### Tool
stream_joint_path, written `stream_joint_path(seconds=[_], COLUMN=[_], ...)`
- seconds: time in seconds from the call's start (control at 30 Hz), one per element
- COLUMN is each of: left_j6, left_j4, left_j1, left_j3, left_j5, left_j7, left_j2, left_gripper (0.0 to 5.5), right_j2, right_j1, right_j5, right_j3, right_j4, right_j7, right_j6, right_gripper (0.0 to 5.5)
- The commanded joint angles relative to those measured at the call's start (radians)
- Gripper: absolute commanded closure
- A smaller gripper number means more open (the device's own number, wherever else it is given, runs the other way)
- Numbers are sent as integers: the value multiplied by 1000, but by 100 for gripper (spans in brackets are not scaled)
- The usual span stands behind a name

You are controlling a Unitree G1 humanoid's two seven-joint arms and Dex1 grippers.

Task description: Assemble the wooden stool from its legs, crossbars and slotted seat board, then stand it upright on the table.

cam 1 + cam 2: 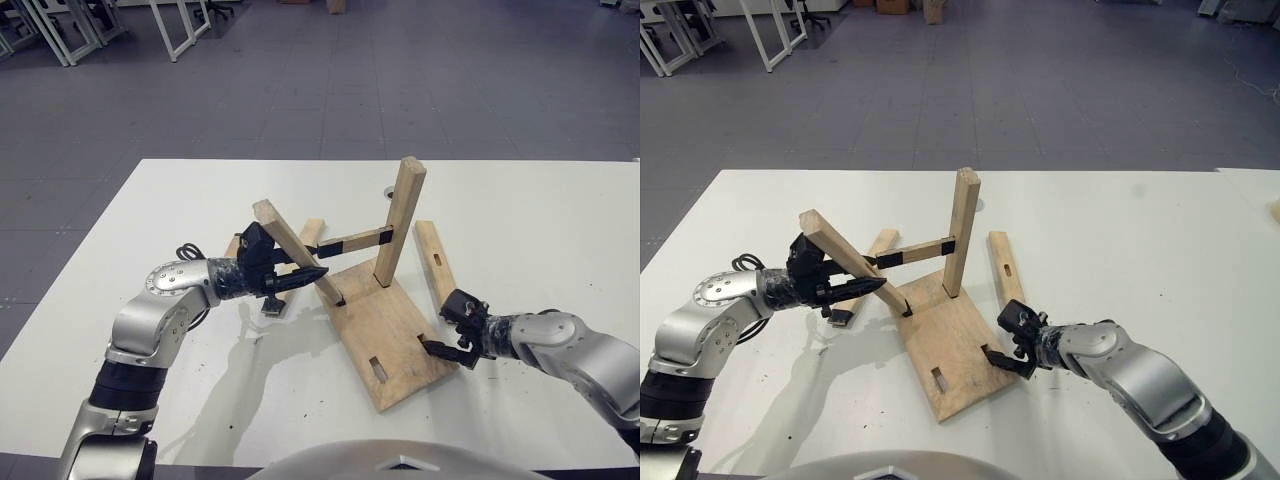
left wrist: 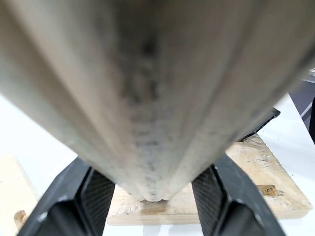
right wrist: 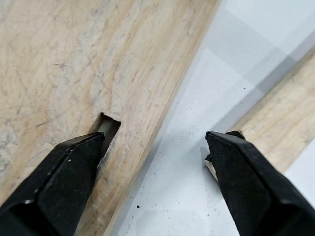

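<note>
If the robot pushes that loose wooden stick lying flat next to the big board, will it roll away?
Probably not. The loose pale wooden leg looks flat-sided with square edges, so it would likely slide on the white table rather than roll. It looks like solid timber, so it should stay stiff, not bend.

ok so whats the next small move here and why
Probably close the right gripper on the seat board edge to steady it. It is open astride that edge, one finger by a slot, the other over the table. The left gripper is shut on the leaning leg, next to the upright leg; straightening it might shift an unheld board.
</note>
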Motion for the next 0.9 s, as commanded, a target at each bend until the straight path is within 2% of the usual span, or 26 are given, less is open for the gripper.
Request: stream_joint_path(seconds=[0.03, 0.4, 0.6, 0.9], left_j6=[35, 28, 100, 2], left_j4=[85, 202, 295, 273], left_j1=[-38, -168, -209, -178], left_j3=[-17, -112, -96, -235], left_j5=[36, 100, 65, 227], left_j7=[-14, -122, -128, -138], left_j2=[13, 27, 2, 52], left_gripper=[345, 345, 345, 345], right_j2=[24, 47, 52, 55], right_j1=[-5, -9, -16, -59], right_j5=[-15, -43, -61, -72], right_j3=[17, 22, 25, 5], right_j4=[8, 12, 21, 35], right_j7=[4, 7, 13, 38], right_j6=[20, 20, 11, 5], right_gripper=[168, 168, 168, 168])
